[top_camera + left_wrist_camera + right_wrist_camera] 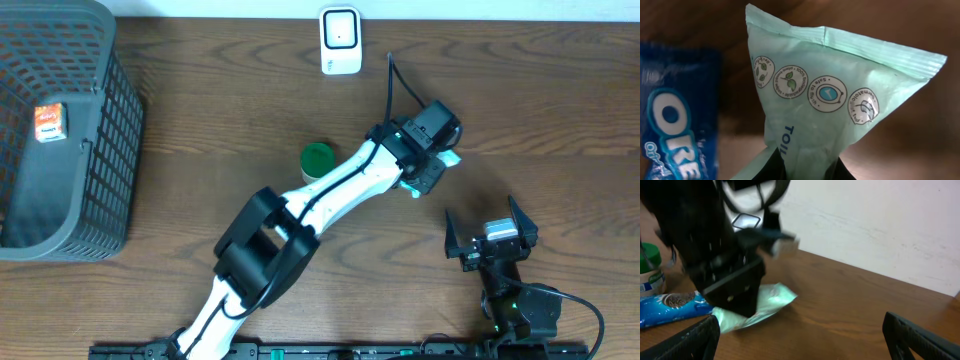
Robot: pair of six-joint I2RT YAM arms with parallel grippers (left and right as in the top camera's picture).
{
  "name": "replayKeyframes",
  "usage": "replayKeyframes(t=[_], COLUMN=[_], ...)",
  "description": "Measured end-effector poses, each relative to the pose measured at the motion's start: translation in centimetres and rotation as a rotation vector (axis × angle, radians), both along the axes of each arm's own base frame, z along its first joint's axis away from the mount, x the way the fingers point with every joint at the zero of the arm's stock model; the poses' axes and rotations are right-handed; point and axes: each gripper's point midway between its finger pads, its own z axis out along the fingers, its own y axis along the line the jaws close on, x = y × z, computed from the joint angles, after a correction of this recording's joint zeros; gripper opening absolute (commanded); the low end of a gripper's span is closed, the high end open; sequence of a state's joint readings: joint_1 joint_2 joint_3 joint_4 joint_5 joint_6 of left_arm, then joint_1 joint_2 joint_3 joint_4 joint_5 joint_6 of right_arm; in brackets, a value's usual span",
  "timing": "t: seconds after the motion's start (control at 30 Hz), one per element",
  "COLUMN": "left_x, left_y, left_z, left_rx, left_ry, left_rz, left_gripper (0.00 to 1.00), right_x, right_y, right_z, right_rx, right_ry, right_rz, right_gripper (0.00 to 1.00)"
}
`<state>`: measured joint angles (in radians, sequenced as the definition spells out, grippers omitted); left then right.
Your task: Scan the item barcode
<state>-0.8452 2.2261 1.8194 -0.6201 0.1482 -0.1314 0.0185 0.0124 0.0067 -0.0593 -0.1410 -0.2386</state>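
Observation:
A mint-green wipes packet fills the left wrist view, with round icons printed across it. My left gripper is shut on its lower end. Overhead, that gripper is at the middle right of the table, and a corner of the packet pokes out beside it. In the right wrist view the packet is held above the wood under the black gripper body. A white barcode scanner stands at the table's far edge. My right gripper is open and empty near the front right, fingers spread wide.
A blue Oreo pack lies just left of the packet, also visible from the right wrist as the Oreo pack. A green-lidded jar stands beside the left arm. A dark mesh basket at far left holds a small orange box.

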Motion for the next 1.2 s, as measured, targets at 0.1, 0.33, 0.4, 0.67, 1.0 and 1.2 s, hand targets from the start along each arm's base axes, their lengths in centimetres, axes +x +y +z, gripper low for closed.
replayKeyframes(t=[0.1,0.33,0.4,0.67,1.0,1.2], left_x=[1.0,1.2,1.1,1.5,1.9,1.3], left_y=[1.5,2.7,3.2,3.2,2.1,1.5], left_z=[-3.9,-5.1,-5.2,-2.0,6.0,2.8], left_rx=[0.084,0.152,0.177,0.142,-0.016,-0.006], left_ry=[0.019,0.006,0.007,-0.033,-0.115,-0.030], left_rz=[0.037,0.067,0.069,0.093,0.126,0.119], left_gripper=[0.45,0.86,0.86,0.86,0.07,0.08], right_x=[0.0,0.0,0.0,0.0,0.0,0.0], right_y=[0.0,0.0,0.0,0.0,0.0,0.0], right_z=[0.0,0.0,0.0,0.0,0.0,0.0], right_rx=[0.000,0.000,0.000,0.000,0.000,0.000], right_ry=[0.000,0.000,0.000,0.000,0.000,0.000], right_rz=[0.000,0.000,0.000,0.000,0.000,0.000], right_gripper=[0.99,0.99,0.99,0.99,0.99,0.99])
